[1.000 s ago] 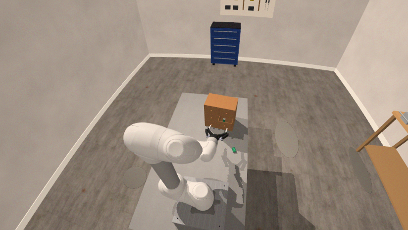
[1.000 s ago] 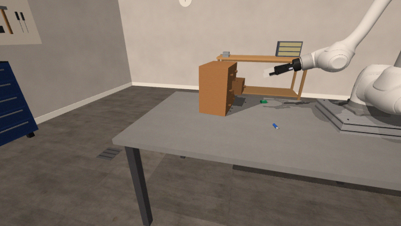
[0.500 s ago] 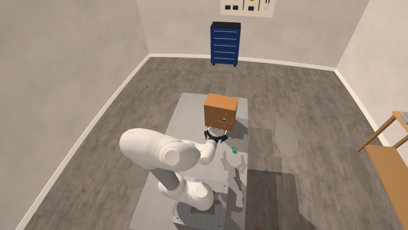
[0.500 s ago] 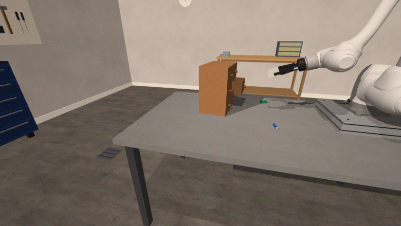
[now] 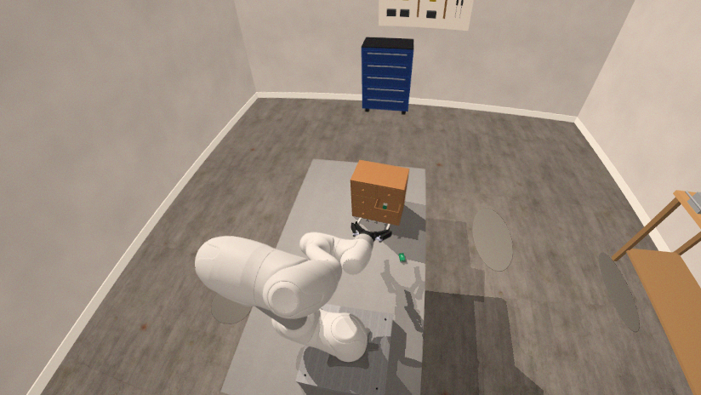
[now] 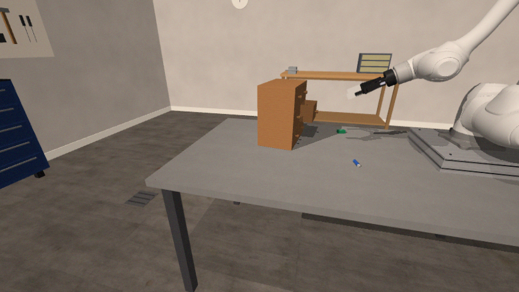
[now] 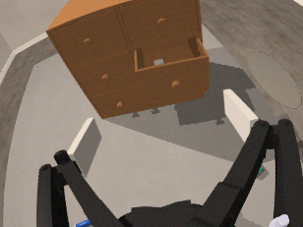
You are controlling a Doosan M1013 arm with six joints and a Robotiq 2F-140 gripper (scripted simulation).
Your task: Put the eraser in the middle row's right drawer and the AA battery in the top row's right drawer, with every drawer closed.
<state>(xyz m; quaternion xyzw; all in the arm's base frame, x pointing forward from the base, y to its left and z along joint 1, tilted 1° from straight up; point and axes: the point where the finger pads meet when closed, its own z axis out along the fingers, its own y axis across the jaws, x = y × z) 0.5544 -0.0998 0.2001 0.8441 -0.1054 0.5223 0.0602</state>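
Observation:
The small chest (image 5: 379, 174) (image 6: 275, 116) (image 7: 74, 50) stands upright. Its middle-row right drawer (image 5: 390, 211) (image 6: 309, 111) (image 7: 152, 78) is pulled partway out; the other drawers I can see look shut. The green and white eraser (image 5: 384, 206) lies inside it; only its white end (image 7: 158, 62) shows in the wrist view. The blue AA battery (image 6: 356, 162) (image 7: 83, 223) lies on the table and is hidden behind the arm in the top view. My gripper (image 5: 373, 223) (image 6: 351, 92) (image 7: 159, 115) is wide open and empty, in front of the chest and above the table, touching nothing.
A small green object (image 5: 401, 257) (image 6: 341, 131) (image 7: 261, 170) lies on the grey table (image 5: 314, 196) (image 6: 232, 163), in front of the chest's right side. The arm's metal base plate (image 5: 314, 370) (image 6: 472, 165) is at the opposite end from the chest.

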